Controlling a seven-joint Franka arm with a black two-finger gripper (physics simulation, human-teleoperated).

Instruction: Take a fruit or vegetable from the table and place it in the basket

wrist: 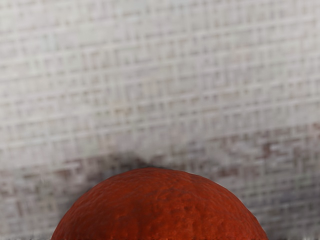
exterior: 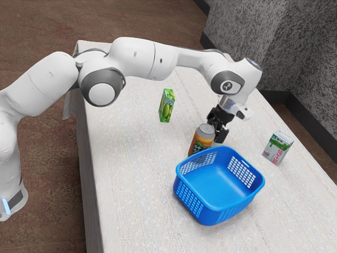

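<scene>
Close by the fingers lies a pitted orange. I cannot tell whether they grasp it or stand released.

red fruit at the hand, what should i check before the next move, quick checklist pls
1. Right kind of thing at the hand: ok, a round, pitted red fruit lies at the wrist view's lower edge.
2. Firm hold on it by the gripper: cannot tell.
3. Fruit lifted off the table: cannot tell.
4. Blue basket upright, top open: ok.
5. Free path to the basket: not ok, the can stands near both gripper and basket and could get knocked on a low pass.
</scene>
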